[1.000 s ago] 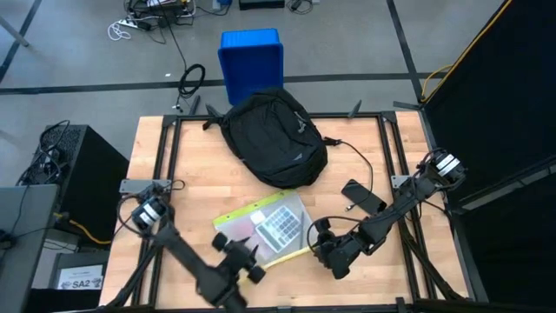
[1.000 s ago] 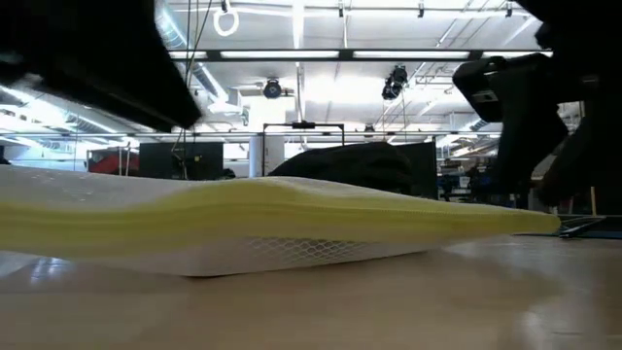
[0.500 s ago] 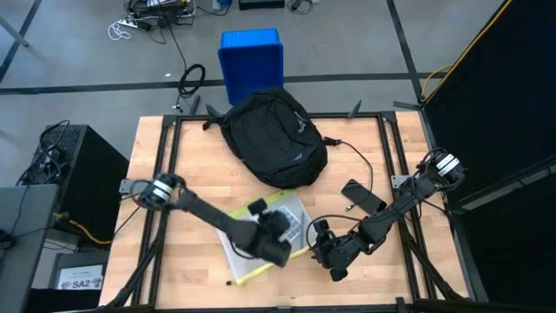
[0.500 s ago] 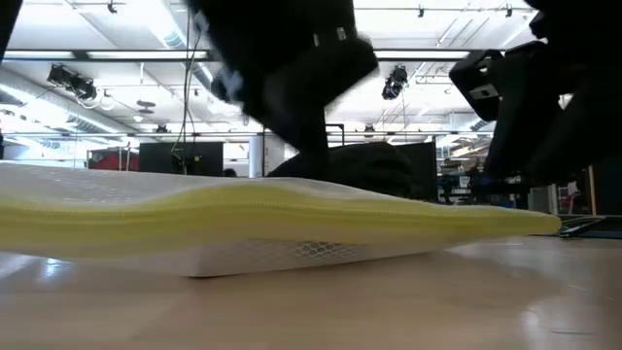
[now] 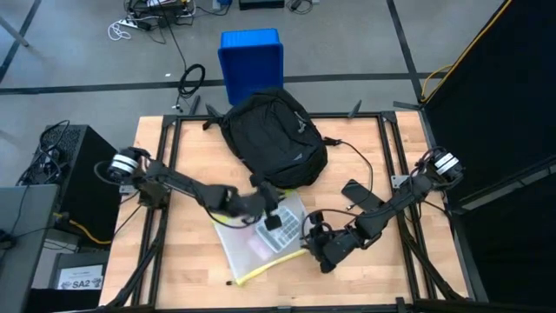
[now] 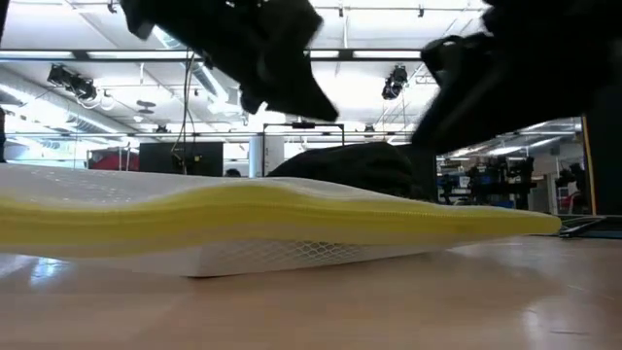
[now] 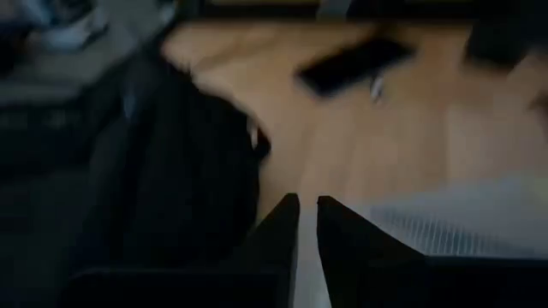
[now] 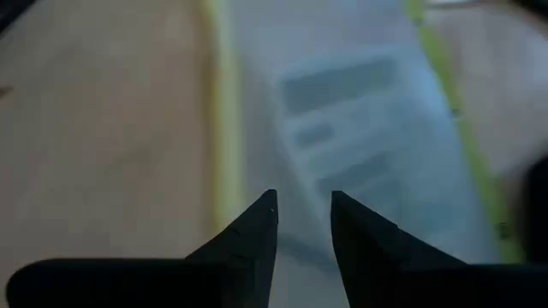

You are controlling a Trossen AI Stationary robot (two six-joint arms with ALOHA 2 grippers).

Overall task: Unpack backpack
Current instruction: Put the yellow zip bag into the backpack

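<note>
The large black soft fabric backpack point(image 5: 274, 139) lies at the table's point(image 5: 187, 261) far edge. My left gripper point(image 5: 271, 205), fingers nearly together and empty, hovers over the yellow-edged clear mesh pouch point(image 5: 261, 239). My right gripper point(image 5: 311, 236), fingers narrowly parted, is at the pouch's edge, so I'd approach the backpack's opening slowly.

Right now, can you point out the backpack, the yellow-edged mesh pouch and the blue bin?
backpack point(image 5: 274, 143): high view, middle of its black fabric body.
mesh pouch point(image 5: 254, 246): high view, clear middle panel.
blue bin point(image 5: 250, 61): high view, its blue top.
</note>
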